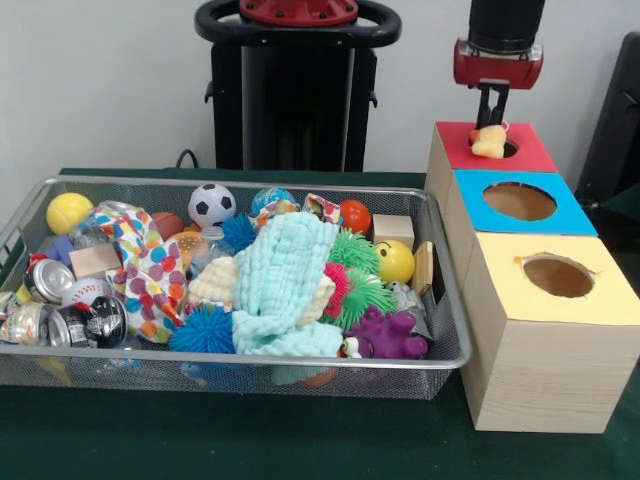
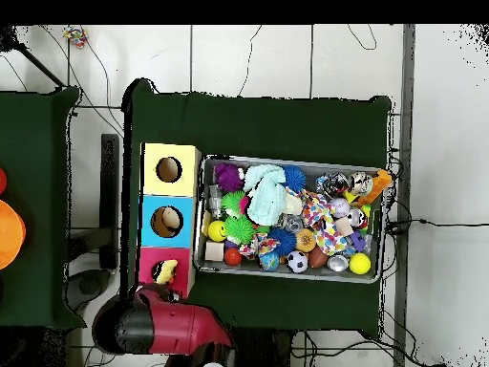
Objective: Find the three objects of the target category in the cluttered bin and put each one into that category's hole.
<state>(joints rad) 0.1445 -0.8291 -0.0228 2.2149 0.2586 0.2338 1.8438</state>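
My gripper (image 1: 492, 120) hangs over the red-topped box (image 1: 530, 152) at the back right, shut on the top of a small pale yellow soft toy (image 1: 489, 142). The toy's underside rests at the near edge of the red box's hole (image 1: 510, 150). In the overhead view the same toy (image 2: 167, 271) lies over the red box (image 2: 149, 263), just above the red arm (image 2: 162, 323). The wire bin (image 1: 250, 362) holds the clutter: a mint knitted cloth (image 1: 285, 285), a soccer ball (image 1: 211, 204), spiky balls, cans and a purple toy (image 1: 385, 335).
A blue-topped box (image 1: 570, 218) and a yellow-topped box (image 1: 610, 295), each with a round hole, stand in a row in front of the red one, right of the bin. Something pale shows inside the blue box's hole (image 2: 168, 222). The bin (image 2: 291, 160) sits on a dark green cloth (image 1: 300, 440).
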